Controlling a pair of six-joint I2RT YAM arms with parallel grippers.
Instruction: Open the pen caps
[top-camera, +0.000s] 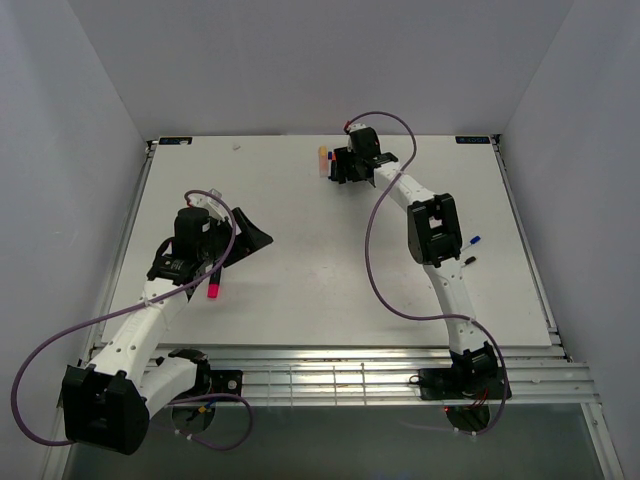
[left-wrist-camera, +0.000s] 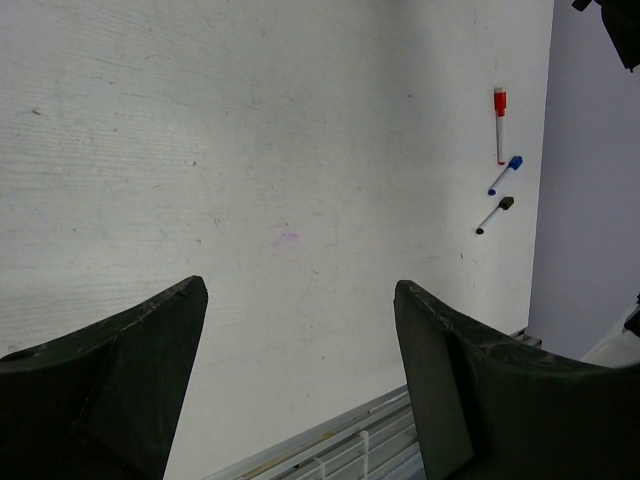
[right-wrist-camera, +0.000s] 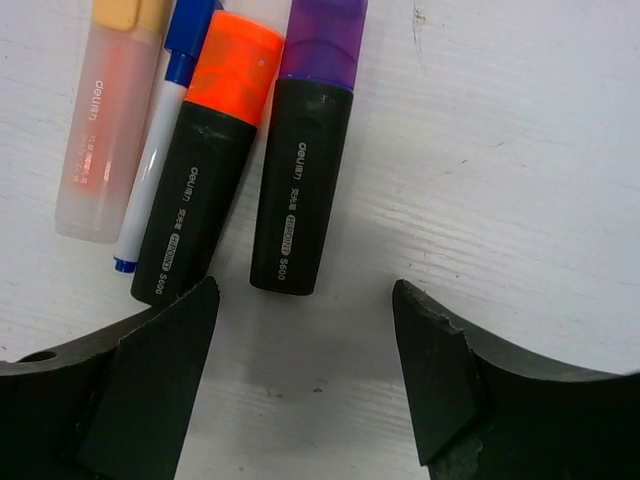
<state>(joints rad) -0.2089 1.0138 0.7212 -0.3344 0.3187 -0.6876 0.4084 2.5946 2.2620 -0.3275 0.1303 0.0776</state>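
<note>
– Highlighters?
– Three: two black, with orange cap and purple cap, one translucent orange highlighter.
– Pens?
– Four: blue-capped white pen, red-capped pen, blue-capped thin pen, black-capped pen. One pink marker.

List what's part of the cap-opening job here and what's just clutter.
Job:
- orange cap
- purple cap
- blue cap
- red cap
- black cap
- magenta cap

Lying about:
- purple cable
- slotted rail

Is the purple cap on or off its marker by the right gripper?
On. The purple cap sits seated on its black barrel, no tip exposed; the right gripper is open, short of it.
</note>
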